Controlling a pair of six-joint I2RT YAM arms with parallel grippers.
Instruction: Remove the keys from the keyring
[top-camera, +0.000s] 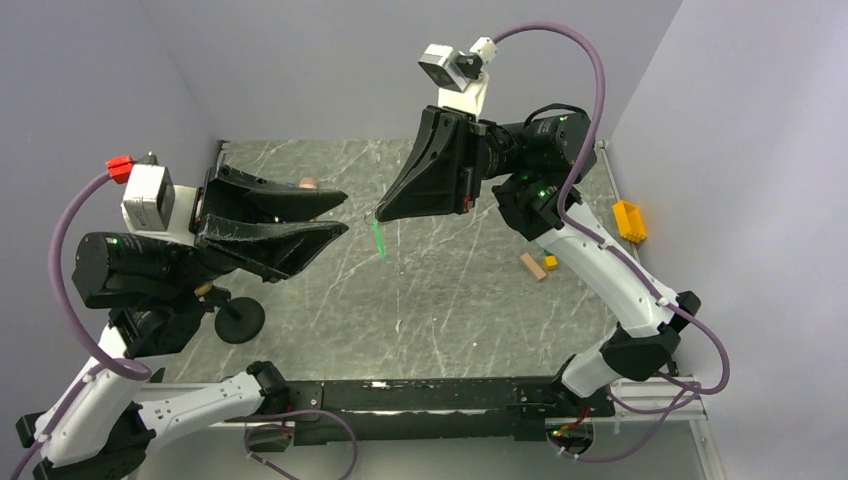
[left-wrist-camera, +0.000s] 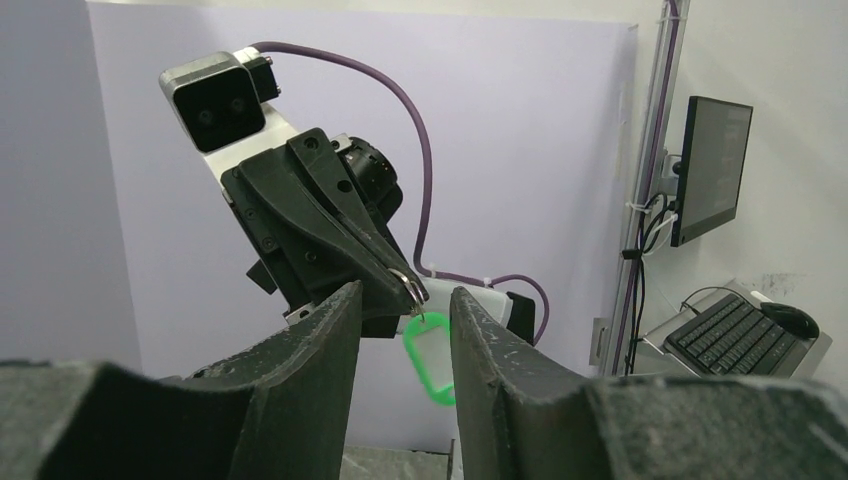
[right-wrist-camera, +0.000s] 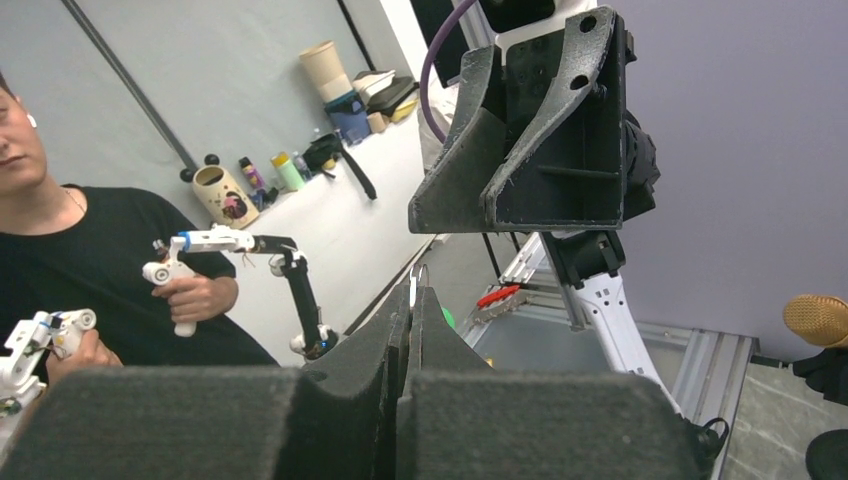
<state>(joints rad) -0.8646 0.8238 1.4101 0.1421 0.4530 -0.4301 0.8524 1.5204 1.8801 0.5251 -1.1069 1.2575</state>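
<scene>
The ring (left-wrist-camera: 411, 289) sits pinched in right gripper (top-camera: 380, 213); open left gripper (top-camera: 345, 212) should clamp tag (left-wrist-camera: 430, 358) at 6 o'clock (1 pull).

Bright green key tag (left-wrist-camera: 430, 360), pale whitish window in its middle. The keyring (left-wrist-camera: 408, 285) is silvery. The left gripper (top-camera: 343, 215) and right gripper (top-camera: 380, 214) are both matte black, on white arm links (top-camera: 600, 260). Purple cables (top-camera: 600, 90). The table (top-camera: 450, 300) is dark grey-green marble, veined white. There's a yellow block (top-camera: 629, 221) and a red connector (top-camera: 120, 167). The walls (top-camera: 300, 60) are pale lilac.
</scene>
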